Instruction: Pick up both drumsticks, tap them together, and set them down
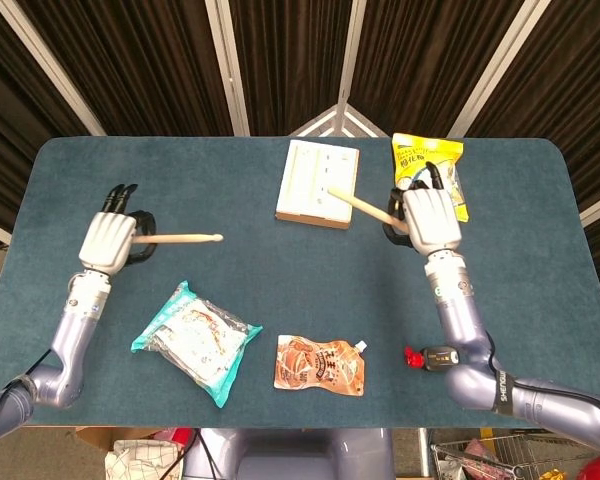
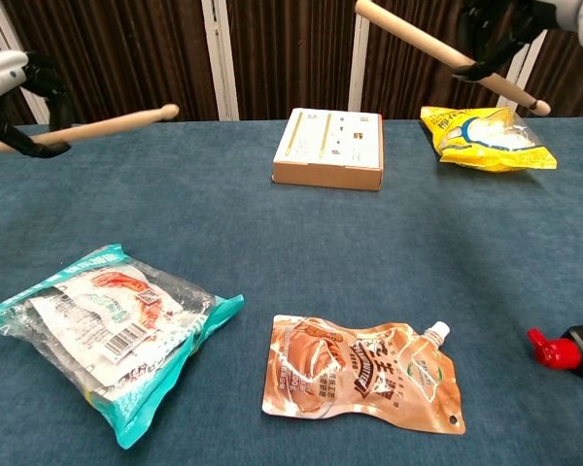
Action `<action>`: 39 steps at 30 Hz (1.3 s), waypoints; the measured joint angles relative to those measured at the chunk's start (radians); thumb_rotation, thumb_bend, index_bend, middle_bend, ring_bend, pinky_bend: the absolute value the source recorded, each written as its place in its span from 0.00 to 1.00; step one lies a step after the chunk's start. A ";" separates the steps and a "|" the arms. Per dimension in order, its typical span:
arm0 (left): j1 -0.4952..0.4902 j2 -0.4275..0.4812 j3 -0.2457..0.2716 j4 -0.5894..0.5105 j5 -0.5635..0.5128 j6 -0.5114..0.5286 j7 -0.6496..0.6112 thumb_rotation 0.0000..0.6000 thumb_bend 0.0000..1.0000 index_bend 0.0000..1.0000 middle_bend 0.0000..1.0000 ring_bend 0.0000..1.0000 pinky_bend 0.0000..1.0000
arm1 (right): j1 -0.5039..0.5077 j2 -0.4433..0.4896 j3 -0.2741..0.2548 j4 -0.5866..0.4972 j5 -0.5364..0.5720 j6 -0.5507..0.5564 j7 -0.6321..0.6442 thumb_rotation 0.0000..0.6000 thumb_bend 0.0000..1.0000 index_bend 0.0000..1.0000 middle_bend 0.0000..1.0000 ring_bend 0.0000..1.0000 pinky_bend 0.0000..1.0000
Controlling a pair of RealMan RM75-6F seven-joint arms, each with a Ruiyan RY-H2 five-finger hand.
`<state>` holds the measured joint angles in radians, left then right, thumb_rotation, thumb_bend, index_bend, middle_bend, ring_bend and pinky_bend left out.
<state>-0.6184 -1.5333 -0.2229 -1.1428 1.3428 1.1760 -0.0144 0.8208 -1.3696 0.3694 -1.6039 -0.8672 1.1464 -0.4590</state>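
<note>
Dark curtains back my blue surface (image 1: 280, 270). I've got each drumstick raised off it, one end pointed inward for the tap: the left robot hand (image 1: 108, 240) is wrapped around the left drumstick (image 1: 180, 239), the right robot hand (image 1: 428, 218) around the right drumstick (image 1: 365, 207). The sealed pouches and the box hide their contents.

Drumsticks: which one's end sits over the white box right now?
The drumstick in the right hand: that drumstick reaches over the white box. The left hand's drumstick hangs over bare table.
</note>
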 measured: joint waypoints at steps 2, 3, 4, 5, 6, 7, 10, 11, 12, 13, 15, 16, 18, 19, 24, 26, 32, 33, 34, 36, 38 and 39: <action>0.001 0.014 0.001 -0.050 0.017 0.008 -0.045 1.00 0.44 0.62 0.57 0.07 0.00 | 0.018 -0.009 0.011 0.008 0.014 -0.008 -0.012 1.00 0.43 0.74 0.65 0.36 0.00; 0.001 0.023 0.001 -0.082 0.027 0.011 -0.068 1.00 0.44 0.62 0.57 0.07 0.00 | 0.026 -0.013 0.016 0.011 0.022 -0.012 -0.017 1.00 0.43 0.74 0.65 0.36 0.00; 0.001 0.028 0.001 -0.104 0.032 0.013 -0.082 1.00 0.44 0.62 0.57 0.07 0.00 | 0.037 -0.017 0.024 0.015 0.030 -0.016 -0.024 1.00 0.43 0.74 0.65 0.36 0.00; 0.000 0.033 0.000 -0.124 0.036 0.013 -0.093 1.00 0.44 0.62 0.57 0.07 0.00 | 0.046 -0.021 0.030 0.018 0.033 -0.019 -0.028 1.00 0.43 0.74 0.65 0.36 0.00; -0.001 0.038 -0.001 -0.149 0.038 0.013 -0.103 1.00 0.44 0.62 0.57 0.07 0.00 | 0.055 -0.024 0.036 0.021 0.035 -0.021 -0.032 1.00 0.43 0.74 0.65 0.36 0.00; -0.003 0.041 -0.003 -0.165 0.039 0.012 -0.108 1.00 0.44 0.62 0.57 0.07 0.00 | 0.068 -0.028 0.045 0.025 0.037 -0.025 -0.036 1.00 0.43 0.74 0.65 0.36 0.00; -0.009 0.049 -0.013 -0.209 0.031 0.005 -0.109 1.00 0.43 0.62 0.57 0.07 0.00 | 0.101 -0.034 0.075 0.034 0.049 -0.045 -0.035 1.00 0.43 0.74 0.65 0.36 0.00; -0.011 0.051 -0.016 -0.219 0.028 0.004 -0.108 1.00 0.43 0.62 0.57 0.07 0.00 | 0.110 -0.035 0.085 0.037 0.056 -0.052 -0.032 1.00 0.44 0.74 0.65 0.36 0.00; -0.013 0.053 -0.021 -0.232 0.024 0.003 -0.108 1.00 0.43 0.62 0.57 0.07 0.00 | 0.118 -0.035 0.095 0.040 0.063 -0.059 -0.028 1.00 0.43 0.74 0.65 0.36 0.00; -0.014 0.054 -0.026 -0.239 0.021 0.004 -0.109 1.00 0.43 0.62 0.57 0.07 0.00 | 0.128 -0.034 0.108 0.042 0.070 -0.069 -0.020 1.00 0.43 0.74 0.65 0.36 0.00; -0.017 0.055 -0.035 -0.255 0.014 0.003 -0.121 1.00 0.43 0.62 0.57 0.07 0.00 | 0.135 -0.033 0.123 0.044 0.075 -0.079 -0.001 1.00 0.43 0.74 0.65 0.36 0.00; -0.018 0.056 -0.040 -0.263 0.010 0.003 -0.129 1.00 0.43 0.62 0.57 0.07 0.00 | 0.140 -0.031 0.130 0.043 0.076 -0.086 0.014 1.00 0.43 0.74 0.65 0.36 0.00; -0.023 0.058 -0.054 -0.281 -0.002 -0.002 -0.148 1.00 0.43 0.62 0.57 0.07 0.00 | 0.146 -0.026 0.138 0.042 0.074 -0.099 0.037 1.00 0.43 0.74 0.65 0.36 0.00; -0.026 0.058 -0.059 -0.288 -0.007 -0.005 -0.155 1.00 0.43 0.62 0.57 0.07 0.00 | 0.149 -0.023 0.142 0.040 0.071 -0.105 0.052 1.00 0.43 0.74 0.65 0.36 0.00; -0.044 0.061 -0.096 -0.338 -0.049 -0.026 -0.177 1.00 0.43 0.62 0.58 0.07 0.00 | 0.161 -0.015 0.151 0.025 0.048 -0.117 0.095 1.00 0.43 0.74 0.65 0.36 0.00; -0.051 0.062 -0.106 -0.356 -0.068 -0.036 -0.173 1.00 0.43 0.62 0.58 0.07 0.00 | 0.166 -0.012 0.149 0.017 0.038 -0.118 0.099 1.00 0.43 0.74 0.65 0.36 0.00; -0.073 0.064 -0.136 -0.422 -0.147 -0.058 -0.097 1.00 0.43 0.62 0.58 0.07 0.00 | 0.178 -0.013 0.127 0.015 0.014 -0.100 0.073 1.00 0.44 0.74 0.65 0.36 0.00; -0.077 0.065 -0.141 -0.436 -0.166 -0.061 -0.073 1.00 0.43 0.62 0.58 0.07 0.00 | 0.180 -0.014 0.119 0.018 0.004 -0.095 0.061 1.00 0.44 0.74 0.65 0.36 0.00; -0.081 0.065 -0.145 -0.448 -0.181 -0.062 -0.053 1.00 0.43 0.62 0.58 0.07 0.00 | 0.182 -0.017 0.108 0.022 -0.010 -0.087 0.043 1.00 0.44 0.74 0.65 0.36 0.00; -0.089 0.065 -0.153 -0.475 -0.215 -0.063 -0.004 1.00 0.43 0.62 0.58 0.07 0.00 | 0.187 -0.021 0.089 0.030 -0.030 -0.074 0.012 1.00 0.44 0.75 0.65 0.36 0.00; -0.096 0.064 -0.158 -0.499 -0.241 -0.061 0.037 1.00 0.43 0.62 0.58 0.07 0.00 | 0.193 -0.028 0.072 0.038 -0.043 -0.060 -0.023 1.00 0.44 0.75 0.65 0.36 0.00; -0.101 0.062 -0.160 -0.514 -0.256 -0.058 0.061 1.00 0.42 0.62 0.58 0.07 0.00 | 0.196 -0.031 0.068 0.040 -0.044 -0.054 -0.037 1.00 0.44 0.75 0.65 0.36 0.00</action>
<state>-0.7192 -1.4715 -0.3833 -1.6564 1.0868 1.1176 0.0467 1.0165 -1.4010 0.4370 -1.5636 -0.9107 1.0923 -0.4958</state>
